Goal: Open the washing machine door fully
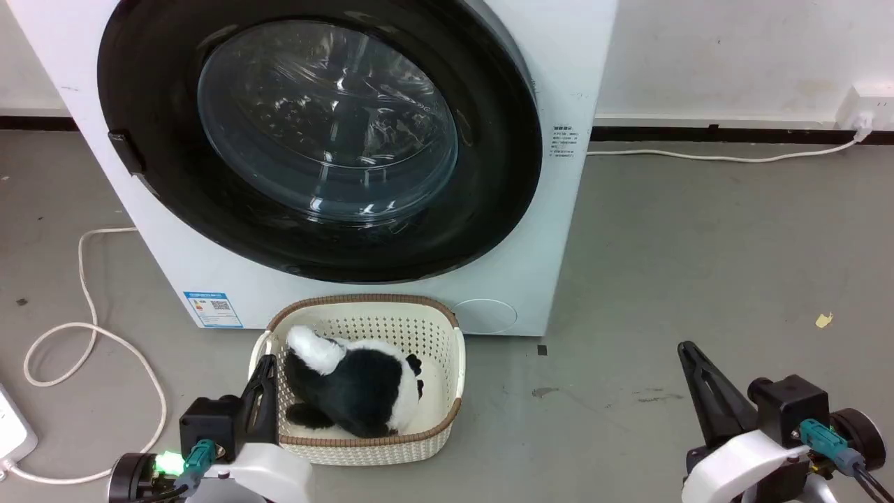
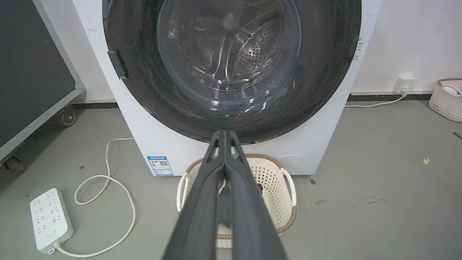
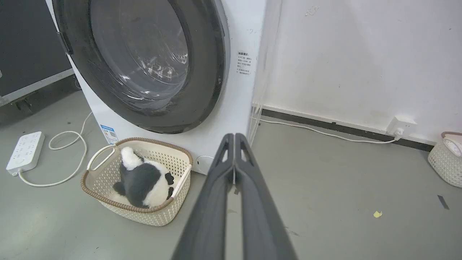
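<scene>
The washing machine (image 1: 566,84) (image 2: 155,144) (image 3: 238,94) is a big white box standing on the grey floor. Its door (image 1: 174,168) (image 2: 332,54) (image 3: 209,72), a large glossy black disc with a clear glass bowl in the middle, lies flat against the front, closed, with a small dark handle (image 1: 126,152) on its left rim. My left gripper (image 1: 265,363) (image 2: 224,133) is shut and empty, low at the lower left over the basket's rim. My right gripper (image 1: 688,347) (image 3: 234,135) is shut and empty at the lower right, well clear of the door.
A cream basket (image 1: 447,363) (image 3: 180,191) holding a black-and-white plush toy (image 1: 356,388) sits right under the door. A white cable (image 1: 84,328) and power strip (image 2: 48,218) lie left. A dark wheeled panel (image 2: 32,72) stands left; another basket (image 2: 447,99) sits far right by the wall.
</scene>
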